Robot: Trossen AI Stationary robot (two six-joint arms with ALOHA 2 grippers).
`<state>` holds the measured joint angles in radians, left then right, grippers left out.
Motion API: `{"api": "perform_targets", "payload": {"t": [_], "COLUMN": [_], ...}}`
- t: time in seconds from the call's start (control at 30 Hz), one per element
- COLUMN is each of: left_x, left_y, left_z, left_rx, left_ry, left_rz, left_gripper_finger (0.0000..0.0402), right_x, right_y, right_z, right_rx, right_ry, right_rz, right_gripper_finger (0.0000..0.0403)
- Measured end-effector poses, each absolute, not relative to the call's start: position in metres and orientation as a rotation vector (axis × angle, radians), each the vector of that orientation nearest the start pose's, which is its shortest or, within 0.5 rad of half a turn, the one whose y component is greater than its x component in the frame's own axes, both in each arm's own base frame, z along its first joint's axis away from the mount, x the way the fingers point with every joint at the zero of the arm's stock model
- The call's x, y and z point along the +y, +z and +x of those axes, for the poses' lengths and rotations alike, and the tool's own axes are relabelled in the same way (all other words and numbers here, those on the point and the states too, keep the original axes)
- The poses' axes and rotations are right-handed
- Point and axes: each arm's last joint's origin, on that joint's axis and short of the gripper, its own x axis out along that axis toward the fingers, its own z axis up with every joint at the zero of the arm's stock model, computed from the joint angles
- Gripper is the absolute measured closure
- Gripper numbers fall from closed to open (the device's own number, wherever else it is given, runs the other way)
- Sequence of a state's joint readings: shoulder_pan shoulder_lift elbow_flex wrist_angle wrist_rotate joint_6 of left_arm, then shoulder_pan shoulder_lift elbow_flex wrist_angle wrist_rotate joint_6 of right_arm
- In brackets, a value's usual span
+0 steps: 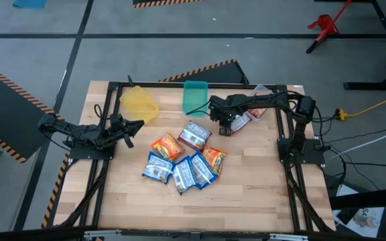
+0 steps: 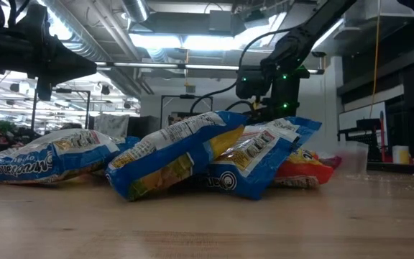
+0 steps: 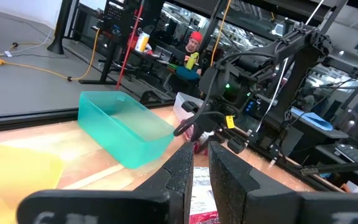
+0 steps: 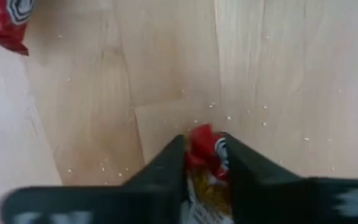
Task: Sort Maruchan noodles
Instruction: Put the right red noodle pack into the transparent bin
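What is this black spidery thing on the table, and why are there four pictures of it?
Those are two robot arms with two-finger pinchers. One picture looks down from above, one looks across the wooden table, and one camera sits on each wrist. The robot sorts noodle packets. A pile of glossy blue, orange and red-silver packets lies in the middle. At the back stand a yellow plastic bin, a teal plastic bin and a clear one. The right gripper is pinching a red noodle packet near the teal bin. The left gripper waits beside the yellow bin, fingers together and empty.
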<state>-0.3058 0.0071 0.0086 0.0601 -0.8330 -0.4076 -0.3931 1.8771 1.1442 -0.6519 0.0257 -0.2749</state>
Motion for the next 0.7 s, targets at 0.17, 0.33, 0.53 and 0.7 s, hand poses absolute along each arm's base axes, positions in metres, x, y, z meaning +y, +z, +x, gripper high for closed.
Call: {"api": "perform_targets", "payload": {"t": [0.17, 0.33, 0.53, 0.7], "left_x": [-0.006, -0.006, -0.006, -0.006], "left_y": [0.171, 0.171, 0.171, 0.171], "left_z": [0.090, 0.090, 0.090, 0.090], "left_rx": [-0.159, -0.159, -0.159, -0.159], "left_ry": [0.509, 0.509, 0.510, 0.509], "left_rz": [-0.432, -0.432, -0.431, -0.431], "left_gripper_finger": [0.0357, 0.0357, 0.0357, 0.0357], "right_x": [-0.130, -0.128, -0.121, -0.118], "right_y": [0.141, 0.142, 0.168, 0.201], "right_z": [0.314, 0.314, 0.322, 0.325], "right_rx": [1.394, 1.389, 1.312, 1.245], "right_ry": [-0.166, -0.178, -0.186, -0.223], "right_rz": [0.060, 0.082, 0.081, 0.096], "right_gripper_finger": [0.0393, 0.0396, 0.0401, 0.0403]}}
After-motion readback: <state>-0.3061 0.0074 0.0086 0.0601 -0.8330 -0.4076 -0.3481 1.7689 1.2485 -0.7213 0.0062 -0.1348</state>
